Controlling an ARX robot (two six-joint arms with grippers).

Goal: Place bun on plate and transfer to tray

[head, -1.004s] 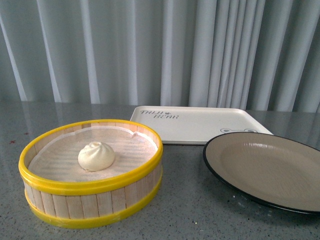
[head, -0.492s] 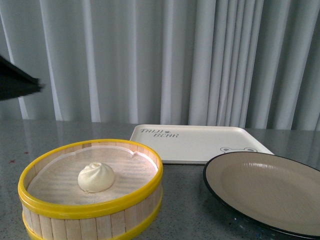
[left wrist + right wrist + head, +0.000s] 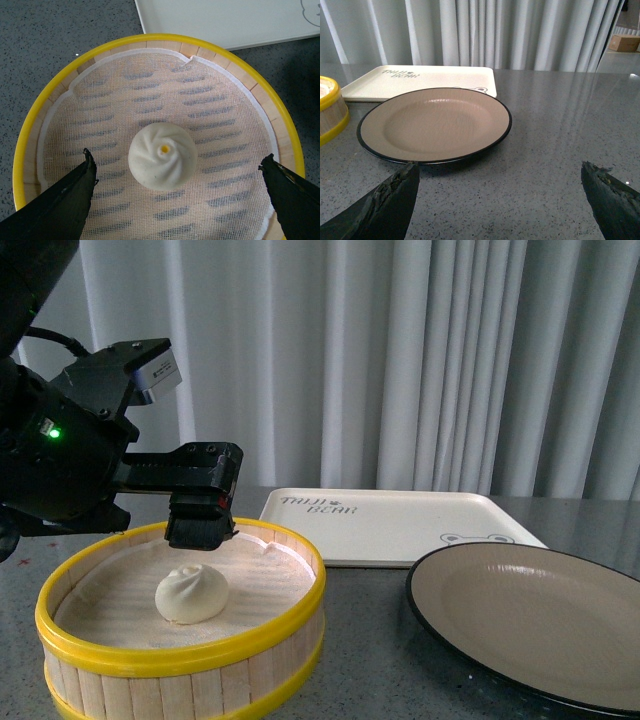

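The white pleated bun (image 3: 191, 593) (image 3: 162, 156) lies on the mesh liner inside a yellow-rimmed steamer basket (image 3: 180, 655). My left gripper (image 3: 200, 528) (image 3: 178, 157) hangs open just above the bun, one finger on each side and neither touching it. The beige plate (image 3: 530, 615) (image 3: 435, 125) with a black rim sits empty to the right of the basket. Behind them lies the cream tray (image 3: 400, 515) (image 3: 420, 80), also empty. My right gripper (image 3: 498, 165) is open, low over bare table on the near side of the plate. It is out of the front view.
The basket's yellow rim (image 3: 150, 37) rings the bun widely, and its side (image 3: 330, 110) stands near the plate. The tray (image 3: 225, 20) lies just beyond the basket. Grey speckled tabletop (image 3: 560, 130) stretches past the plate. White curtains (image 3: 400, 360) close off the back.
My left arm has come in from the left and now hangs over the basket, above the bun. Bun, plate and tray have stayed where they were.
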